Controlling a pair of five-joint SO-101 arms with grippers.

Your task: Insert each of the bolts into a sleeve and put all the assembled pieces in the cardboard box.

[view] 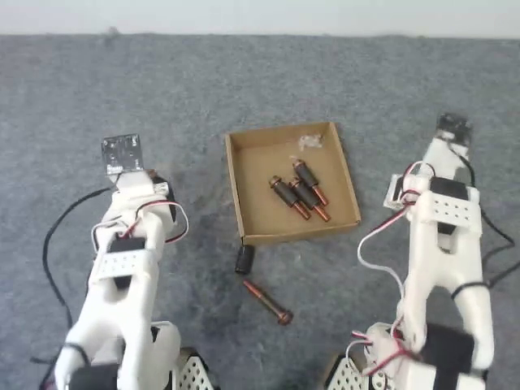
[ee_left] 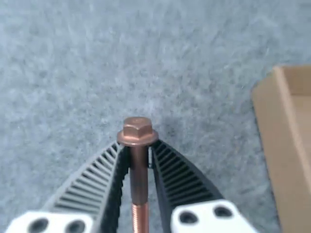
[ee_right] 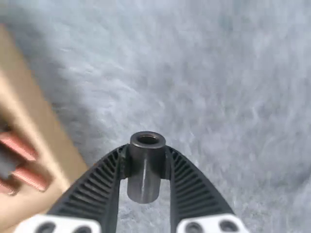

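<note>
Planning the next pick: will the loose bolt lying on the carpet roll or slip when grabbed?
The bolt is a round, metal-looking shaft, so probably stiff and smooth. A nudge may roll it, though its wider head would likely curve its path. The fuzzy carpet should damp that.

The cardboard box sits on the carpet between the left arm and the right arm, with three assembled pieces lying together inside it. Just before its near wall lies a sleeve, and a bolt lies nearer the arms' bases.
</note>
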